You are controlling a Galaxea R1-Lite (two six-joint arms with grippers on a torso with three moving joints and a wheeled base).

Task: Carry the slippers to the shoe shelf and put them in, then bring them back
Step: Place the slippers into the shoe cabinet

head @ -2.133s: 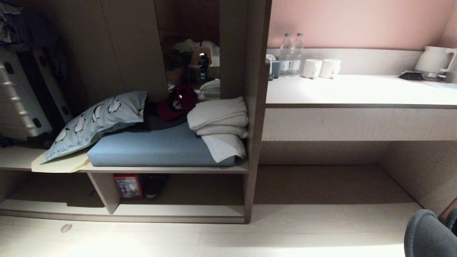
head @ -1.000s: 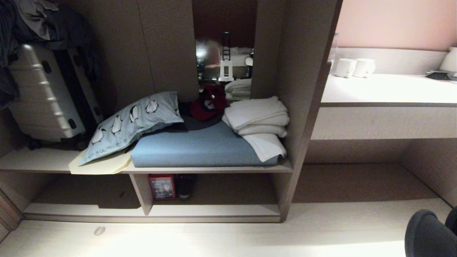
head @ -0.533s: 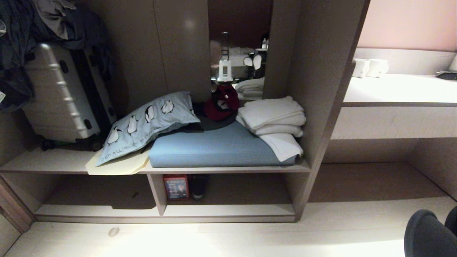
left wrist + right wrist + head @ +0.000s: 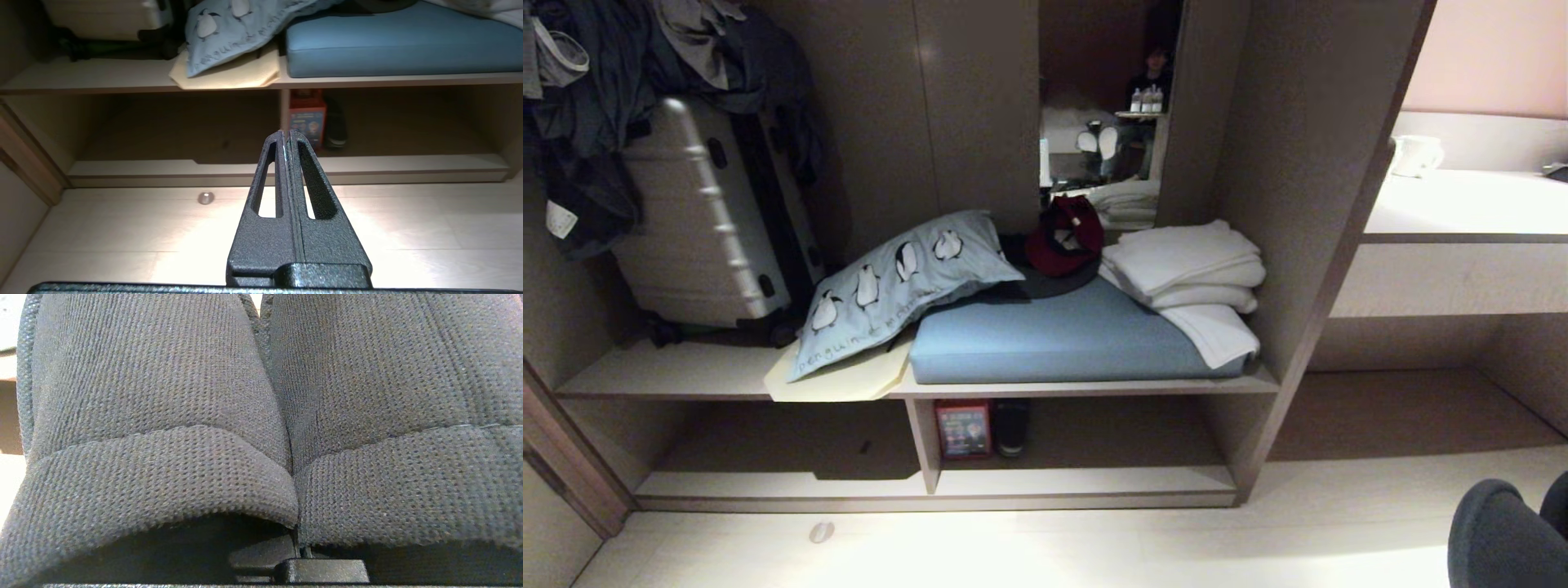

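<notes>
Your left gripper (image 4: 287,136) had its jaws pressed fully together on nothing, with the shoe shelf (image 4: 286,165) ahead of the tips. Your right gripper (image 4: 300,549) was clamped on the slippers (image 4: 269,416), whose inner edges were pinched between the jaws, toes pointing away.

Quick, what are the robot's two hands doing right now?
Left gripper: shut, holding nothing.
Right gripper: shut on the slippers, pinching both together.
</notes>
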